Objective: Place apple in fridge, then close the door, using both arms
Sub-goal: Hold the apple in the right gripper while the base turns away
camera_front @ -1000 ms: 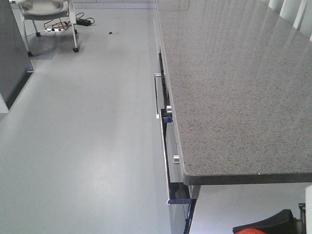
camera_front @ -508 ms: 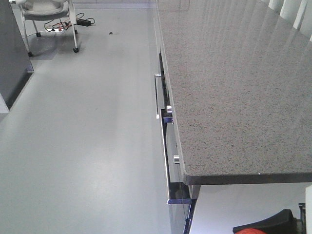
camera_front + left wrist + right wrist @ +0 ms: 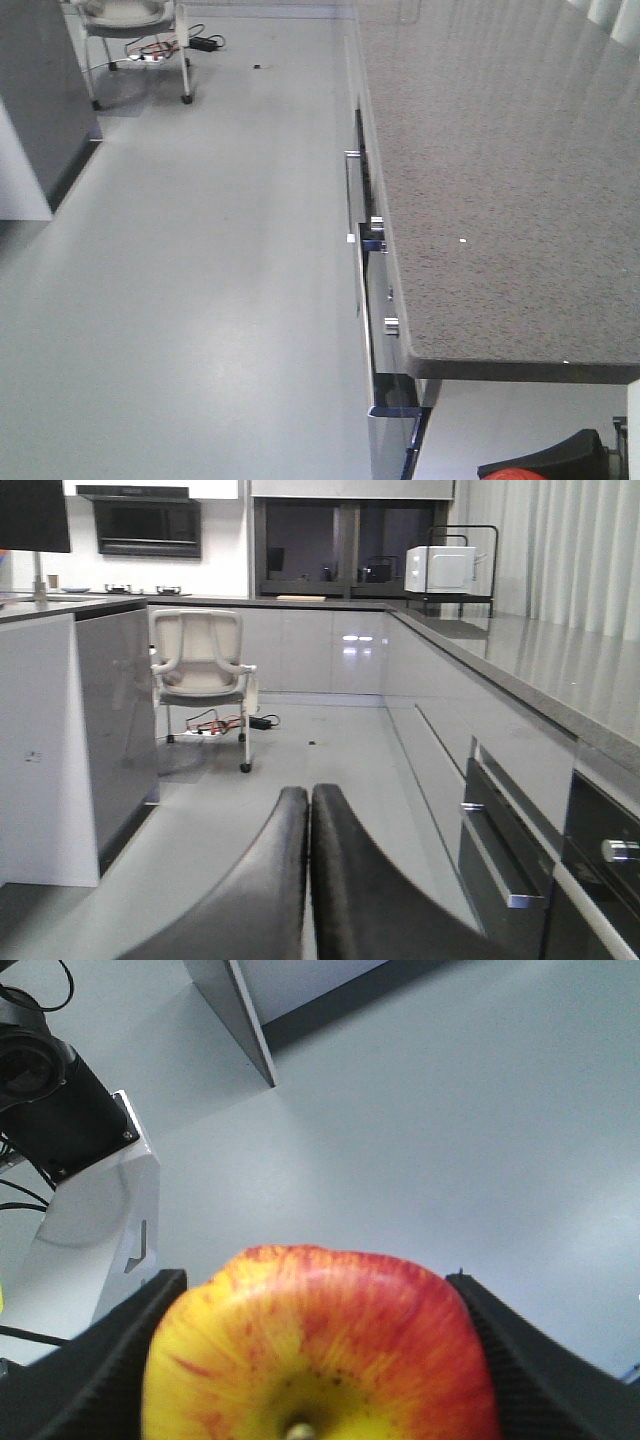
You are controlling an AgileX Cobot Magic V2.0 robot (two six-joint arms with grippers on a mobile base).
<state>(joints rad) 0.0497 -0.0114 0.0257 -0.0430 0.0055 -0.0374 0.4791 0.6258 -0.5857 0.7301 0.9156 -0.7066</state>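
Observation:
The apple (image 3: 320, 1350), red with a yellow patch round its stem, fills the lower part of the right wrist view. My right gripper (image 3: 315, 1282) holds it, one black finger on each side. In the front view a sliver of the apple (image 3: 520, 473) and the right gripper (image 3: 548, 460) show at the bottom right, below the counter's end. My left gripper (image 3: 309, 794) is shut with nothing in it, its two fingers pressed together and held above the floor. The fridge and its door are out of view.
A long grey-topped counter (image 3: 500, 180) runs along the right, with drawer handles (image 3: 352, 190) sticking out toward the aisle. A grey island block (image 3: 40, 110) stands at the left. An office chair (image 3: 130, 20) and floor cables (image 3: 160, 50) lie far ahead. A microwave (image 3: 440, 568) sits at the back.
The front view has swung: counter, chair and island have shifted right in the frame, and more of the island shows at the left. The right gripper still holds the apple.

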